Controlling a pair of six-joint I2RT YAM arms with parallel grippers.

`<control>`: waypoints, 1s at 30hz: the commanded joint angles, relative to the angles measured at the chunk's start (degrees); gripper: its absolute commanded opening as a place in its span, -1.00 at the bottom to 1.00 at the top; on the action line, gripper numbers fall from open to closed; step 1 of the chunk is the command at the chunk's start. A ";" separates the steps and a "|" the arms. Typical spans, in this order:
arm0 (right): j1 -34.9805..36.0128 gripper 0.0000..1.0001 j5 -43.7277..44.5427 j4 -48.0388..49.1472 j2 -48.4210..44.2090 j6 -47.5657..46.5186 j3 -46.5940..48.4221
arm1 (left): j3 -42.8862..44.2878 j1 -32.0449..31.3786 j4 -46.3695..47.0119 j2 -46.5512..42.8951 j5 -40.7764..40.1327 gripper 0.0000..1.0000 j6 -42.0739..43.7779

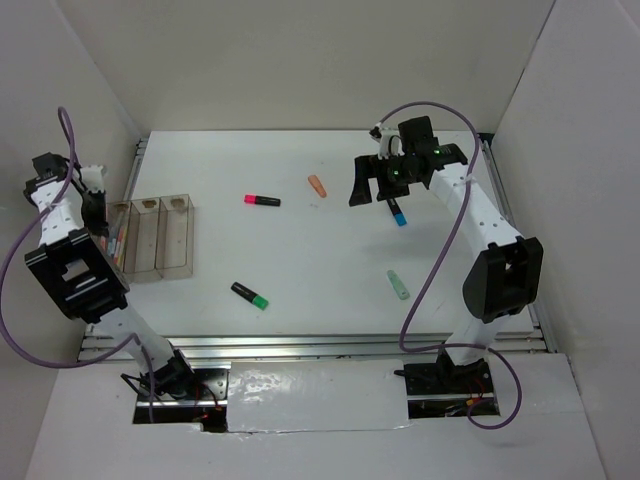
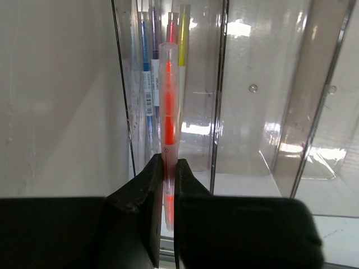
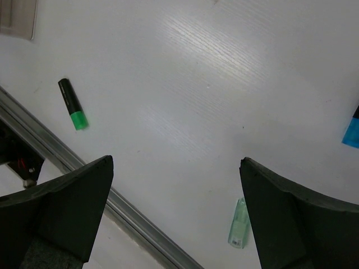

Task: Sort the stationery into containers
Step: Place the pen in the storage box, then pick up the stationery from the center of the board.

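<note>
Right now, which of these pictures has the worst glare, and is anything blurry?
Left wrist view: the worst glare, with white reflections streaking the clear bins, though the red pen is easy to see. Right wrist view: a soft sheen across the table, and the dark fingers up close look soft-edged. Top view: even light, faint shadows, no blur.

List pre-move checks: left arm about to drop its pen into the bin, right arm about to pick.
1. Grip: left gripper shut on red pen: ok.
2. Alignment: red pen points along the leftmost bin, which holds other pens: ok.
3. Drop height above the bin floor: cannot tell.
4. Jaws: right gripper open: ok.
5. Target: not ok. Only bare table lies between the fingers; blue highlighter sits at the view's edge and mint highlighter beside one finger.
</note>
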 commanded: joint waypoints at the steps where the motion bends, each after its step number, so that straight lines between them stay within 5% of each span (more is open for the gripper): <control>1: 0.20 0.99 0.17 -1.65 0.29 -1.88 1.58 | 1.79 -0.37 2.76 2.61 -2.16 -0.91 -0.05; 10: 0.11 0.98 0.79 -2.09 -0.15 -3.20 0.00 | 4.87 -0.46 2.76 5.25 0.55 -0.29 -0.14; 14: 0.11 0.98 0.70 -2.44 -0.50 -3.37 -0.09 | 6.10 -0.90 1.53 1.05 7.57 0.11 1.70; 18: 0.11 0.98 0.87 -2.53 -0.94 -3.63 -0.35 | 5.49 -3.79 -0.40 -6.51 18.02 0.24 8.26; 21: 0.02 0.99 0.96 -2.27 -1.56 -3.55 -0.96 | 0.67 -14.38 -2.42 -15.21 26.03 0.26 15.99; 25: -0.07 0.99 0.88 -2.61 -1.99 -3.64 -1.93 | -15.11 -29.58 4.14 -27.52 27.81 0.99 22.69; 30: -0.85 0.99 1.58 -2.62 -3.92 -4.07 -4.48 | -22.02 -47.01 1.46 -29.92 24.73 0.88 32.19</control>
